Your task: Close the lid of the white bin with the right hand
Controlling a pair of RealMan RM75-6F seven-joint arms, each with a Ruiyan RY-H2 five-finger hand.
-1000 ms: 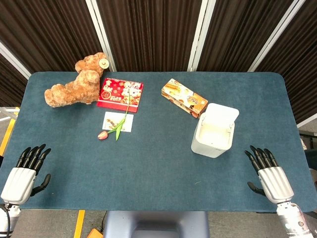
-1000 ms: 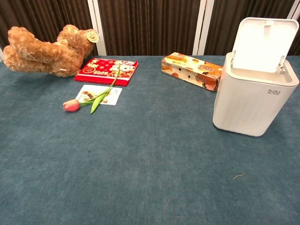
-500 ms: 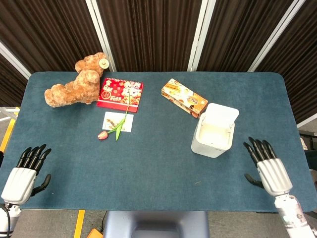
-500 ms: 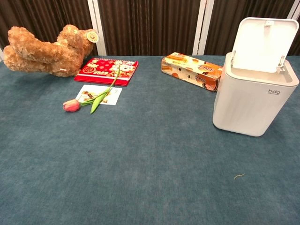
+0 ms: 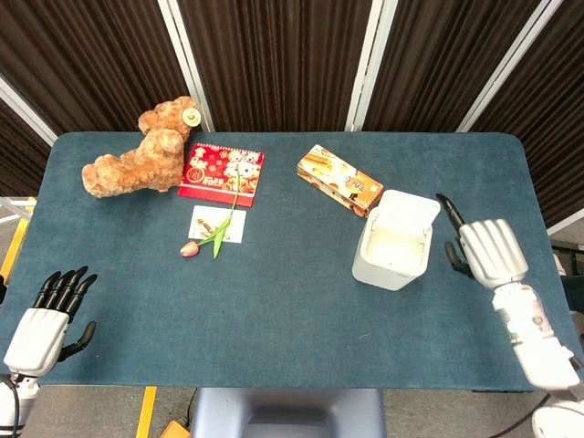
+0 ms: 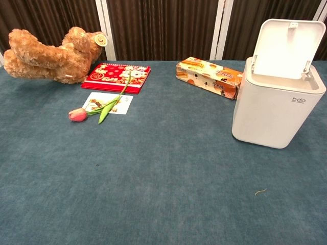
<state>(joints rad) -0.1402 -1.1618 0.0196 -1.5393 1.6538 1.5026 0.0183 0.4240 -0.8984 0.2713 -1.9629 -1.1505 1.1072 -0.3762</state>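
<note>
The white bin stands on the right half of the blue table, its lid swung up and open. In the head view my right hand hovers just right of the bin, level with the lid, index finger stretched out, the other fingers curled in and holding nothing, apart from the bin. Down at the near left corner my left hand rests with fingers apart and nothing in it. The chest view shows neither hand.
An orange snack box lies just behind the bin. Farther left are a red booklet, a card with a tulip on it, and a brown teddy bear.
My right hand has risen from the near right table edge and moved forward to beside the bin's lid. The left hand and the bin have stayed put.
</note>
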